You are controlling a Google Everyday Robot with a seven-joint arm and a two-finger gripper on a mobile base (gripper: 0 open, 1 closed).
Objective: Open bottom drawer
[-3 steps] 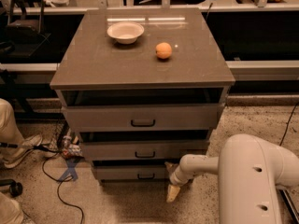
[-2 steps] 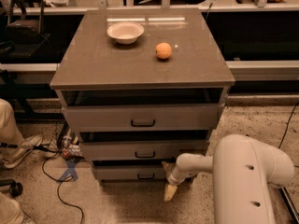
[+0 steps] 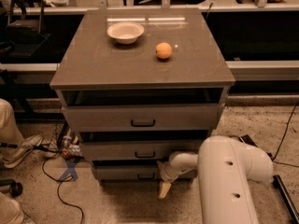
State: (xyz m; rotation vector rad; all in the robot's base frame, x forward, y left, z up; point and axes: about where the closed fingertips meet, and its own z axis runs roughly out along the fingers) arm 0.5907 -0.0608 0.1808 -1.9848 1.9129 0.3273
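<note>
Hanging low, my pincer [image 3: 164, 189] is just in front of the bottom drawer [image 3: 121, 172], right of its handle [image 3: 146, 176]. It is released. That drawer, lowest in the cabinet [image 3: 103, 69], looks barely out, so all the pulling is left. Since a moment ago my pincer slid left; the drawer stayed put.

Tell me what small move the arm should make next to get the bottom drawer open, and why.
Probably close the fingers where they are, on the front of the bottom drawer, then pull. The gripper is level with the drawer's front, one finger above and one below, off to one side of the handle rather than on it, so it has no hold on it yet.
</note>
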